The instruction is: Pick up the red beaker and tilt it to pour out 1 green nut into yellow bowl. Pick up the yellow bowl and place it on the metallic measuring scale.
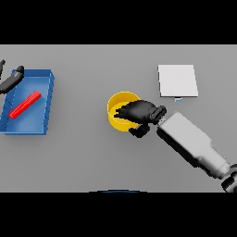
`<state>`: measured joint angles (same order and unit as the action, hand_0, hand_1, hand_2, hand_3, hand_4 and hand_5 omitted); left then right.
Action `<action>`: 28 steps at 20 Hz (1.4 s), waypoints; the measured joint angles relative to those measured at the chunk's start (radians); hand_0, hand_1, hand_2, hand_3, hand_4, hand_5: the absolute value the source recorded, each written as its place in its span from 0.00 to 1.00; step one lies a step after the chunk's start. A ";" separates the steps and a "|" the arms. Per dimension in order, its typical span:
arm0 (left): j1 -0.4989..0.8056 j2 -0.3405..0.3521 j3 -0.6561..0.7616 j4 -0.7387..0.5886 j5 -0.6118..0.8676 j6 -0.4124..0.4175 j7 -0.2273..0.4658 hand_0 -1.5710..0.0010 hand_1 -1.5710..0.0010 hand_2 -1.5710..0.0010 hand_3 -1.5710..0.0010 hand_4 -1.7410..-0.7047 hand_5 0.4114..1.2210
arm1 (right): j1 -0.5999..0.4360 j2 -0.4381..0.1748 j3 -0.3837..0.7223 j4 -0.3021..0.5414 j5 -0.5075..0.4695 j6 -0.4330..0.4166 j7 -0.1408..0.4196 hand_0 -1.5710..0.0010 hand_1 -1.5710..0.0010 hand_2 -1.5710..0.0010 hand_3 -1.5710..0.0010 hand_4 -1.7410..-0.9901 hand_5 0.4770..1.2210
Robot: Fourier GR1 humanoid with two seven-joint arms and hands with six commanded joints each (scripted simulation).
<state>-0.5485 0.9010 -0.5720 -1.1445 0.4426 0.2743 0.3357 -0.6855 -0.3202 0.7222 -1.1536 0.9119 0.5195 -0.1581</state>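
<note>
The bowl (119,112), yellow and round, sits on the grey table (88,152) near the middle of the head view, a little right of centre. The right hand (139,112) lies over its right side: the dark fingers reach across the rim toward the bowl's inside and curl down over it, while another part of the hand shows just below the rim on the outside, so the hand looks clamped on the bowl's right wall. Whether the bowl is lifted off the table or rests on it cannot be told, and its contents are hidden or too small to make out. The right arm comes in from the lower right, its white and grey forearm slanting up to the bowl. The scale (177,80), a pale flat square, lies up and to the right of the bowl, apart from it, with a small bluish mark at its near edge. At far left is a blue tray (46,106), and in it a red beaker (25,105) lies tilted on its side, slanting from lower left to upper right. The left hand (11,78) shows at the tray's upper left corner, dark against the edge of the view; its fingers cannot be read.
</note>
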 measured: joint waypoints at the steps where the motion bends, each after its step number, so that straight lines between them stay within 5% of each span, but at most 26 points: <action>1: 0.017 0.005 0.000 -0.005 0.001 0.001 -0.012 1.00 1.00 1.00 1.00 0.99 0.35 | -0.007 0.005 0.000 0.010 0.002 -0.003 -0.008 0.65 0.70 0.80 0.83 0.43 0.63; 3: 0.017 0.009 0.002 -0.014 0.005 0.005 0.000 1.00 1.00 1.00 1.00 0.99 0.35 | -0.008 -0.004 0.013 0.008 0.017 -0.009 -0.024 0.42 0.45 0.56 0.71 0.31 0.76; 6: 0.013 0.014 0.001 -0.016 0.003 -0.002 -0.001 1.00 1.00 1.00 1.00 0.98 0.35 | -0.001 -0.006 0.010 -0.012 0.004 -0.007 -0.021 0.21 0.23 0.29 0.47 0.17 0.88; 11: 0.013 0.011 0.000 -0.013 0.005 -0.005 -0.004 1.00 1.00 1.00 1.00 0.99 0.35 | -0.013 -0.013 0.011 -0.009 0.003 -0.031 -0.043 0.07 0.07 0.19 0.22 0.06 0.96; 17: 0.011 0.003 0.000 0.004 0.006 -0.018 -0.014 1.00 1.00 1.00 1.00 0.99 0.35 | 0.002 -0.033 -0.015 -0.025 -0.019 -0.048 -0.051 0.02 0.02 0.15 0.15 0.01 0.99; 23: 0.011 0.010 -0.003 -0.012 0.003 -0.004 0.012 1.00 1.00 1.00 1.00 0.98 0.34 | -0.029 -0.078 -0.102 -0.143 -0.079 0.052 0.019 0.00 0.01 0.09 0.23 0.00 1.00; 28: 0.002 0.013 -0.005 -0.014 -0.003 -0.008 0.010 1.00 1.00 1.00 1.00 0.99 0.34 | -0.009 -0.145 -0.157 -0.195 -0.081 0.035 0.040 0.01 0.00 0.04 0.26 0.00 1.00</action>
<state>-0.5462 0.9137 -0.5774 -1.1588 0.4392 0.2659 0.3453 -0.6945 -0.4650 0.5648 -1.3483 0.8310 0.5542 -0.1178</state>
